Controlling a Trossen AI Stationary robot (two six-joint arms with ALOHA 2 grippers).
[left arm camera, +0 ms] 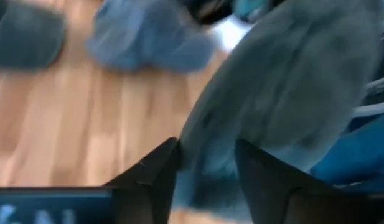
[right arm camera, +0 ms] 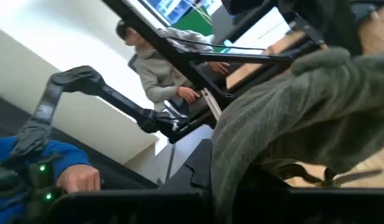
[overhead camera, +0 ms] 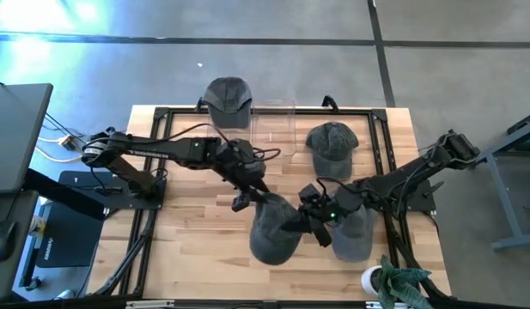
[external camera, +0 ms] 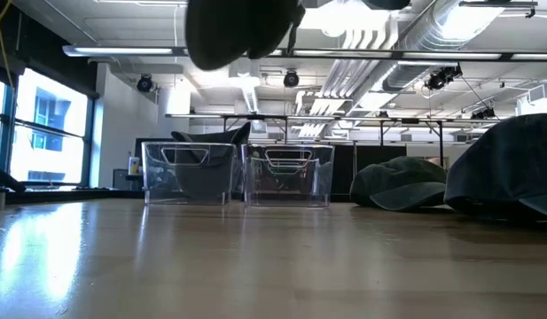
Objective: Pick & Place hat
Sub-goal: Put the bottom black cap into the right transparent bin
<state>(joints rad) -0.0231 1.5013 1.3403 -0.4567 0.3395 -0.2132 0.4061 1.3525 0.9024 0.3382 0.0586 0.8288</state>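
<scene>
The left gripper (overhead camera: 266, 206) is letting go of the grey cap (overhead camera: 273, 230) and the right gripper is clamping it, holding it above the table (overhead camera: 187, 249). Risk: opposing pulls are likely to stretch the fabric or strip it from one grip, dropping it. Beyond the left gripper, two clear bins are standing: one (external camera: 186, 173) is containing a cap, the other (external camera: 288, 174) is holding nothing visible.

Grey hat (overhead camera: 273, 233) limp, lifted off the bench in my right pincer; three more grey hats: (overhead camera: 228, 97), (overhead camera: 332, 142), (overhead camera: 354, 233).
</scene>
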